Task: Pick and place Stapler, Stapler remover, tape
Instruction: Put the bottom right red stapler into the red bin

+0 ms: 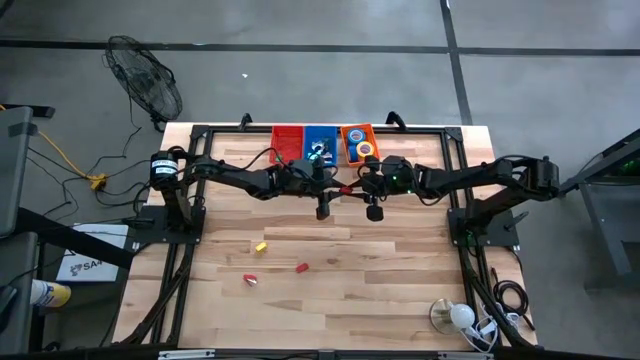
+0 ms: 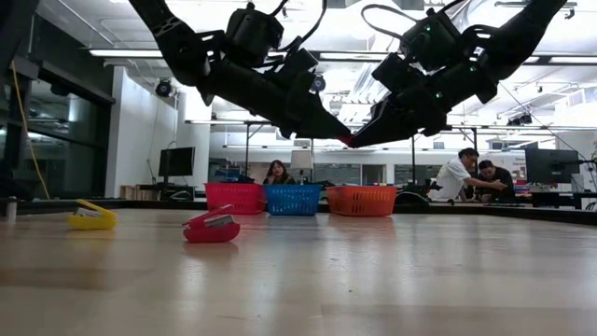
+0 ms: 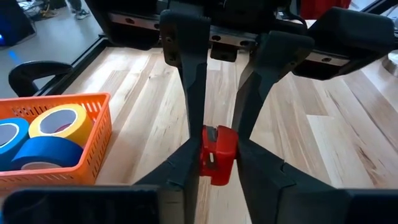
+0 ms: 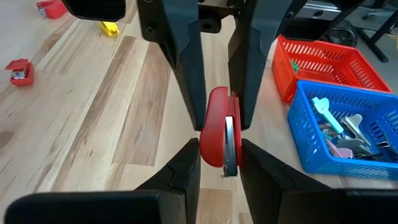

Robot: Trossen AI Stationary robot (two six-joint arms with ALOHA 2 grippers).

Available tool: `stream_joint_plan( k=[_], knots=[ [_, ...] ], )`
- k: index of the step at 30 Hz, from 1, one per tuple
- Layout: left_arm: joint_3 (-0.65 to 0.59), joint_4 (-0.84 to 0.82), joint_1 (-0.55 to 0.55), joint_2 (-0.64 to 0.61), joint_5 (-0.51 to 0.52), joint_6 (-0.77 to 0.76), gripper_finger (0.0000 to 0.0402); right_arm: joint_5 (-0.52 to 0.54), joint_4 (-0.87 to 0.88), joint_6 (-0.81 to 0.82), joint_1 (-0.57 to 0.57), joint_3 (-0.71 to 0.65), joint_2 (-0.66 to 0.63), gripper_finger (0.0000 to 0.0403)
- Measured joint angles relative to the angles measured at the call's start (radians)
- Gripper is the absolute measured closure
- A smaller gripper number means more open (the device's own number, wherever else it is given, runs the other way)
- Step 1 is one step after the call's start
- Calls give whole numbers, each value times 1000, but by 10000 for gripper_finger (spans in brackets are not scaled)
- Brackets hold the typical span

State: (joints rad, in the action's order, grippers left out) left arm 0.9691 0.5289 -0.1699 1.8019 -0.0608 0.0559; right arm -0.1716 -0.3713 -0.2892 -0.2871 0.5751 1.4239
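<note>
Left pincer (image 3: 217,155): hanging above the counter (image 1: 350,270) near the baskets, fingers pinching one end of a red stapler (image 3: 216,154).
Right pincer (image 4: 221,146): meeting the left one tip to tip at mid-counter, fingers pressing on the other end of that red stapler, which is showing its metal underside in the right wrist view.
Red stapler: suspended in the air between both pincers, clear of the counter in the low view.
Tape (image 3: 59,121): yellow and blue rolls lying in the orange basket (image 3: 93,146), beside the pincers.
Blue basket (image 4: 348,127): holding small pale tools; sitting between the orange basket and the red basket (image 4: 323,62).
Yellow stapler (image 2: 90,217): resting on the open counter, well apart from the baskets.
Other red staplers (image 2: 213,227): lying on the counter near the yellow one.
Background: people sitting in the room behind the counter.
</note>
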Motion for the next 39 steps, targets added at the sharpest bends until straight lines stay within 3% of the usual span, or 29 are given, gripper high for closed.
stream_joint_plan(
  k=[6, 18, 29, 33, 39],
  knots=[
    [0, -4, 0, 0, -31, 4, 351, -12, 6, -1, 0, 0, 0, 313],
    [0, -12, 0, 0, -29, 0, 343, -9, 7, 24, 0, 0, 0, 309],
    [1, -41, 1, 0, -7, -7, 347, 8, 9, 84, -1, 0, 0, 224],
    [1, -60, 1, 0, 44, -4, 347, 15, 15, 99, -1, 0, 0, 193],
    [1, -97, 1, 1, 213, -3, 347, 68, 66, 105, -1, 0, -26, 169]
  ],
)
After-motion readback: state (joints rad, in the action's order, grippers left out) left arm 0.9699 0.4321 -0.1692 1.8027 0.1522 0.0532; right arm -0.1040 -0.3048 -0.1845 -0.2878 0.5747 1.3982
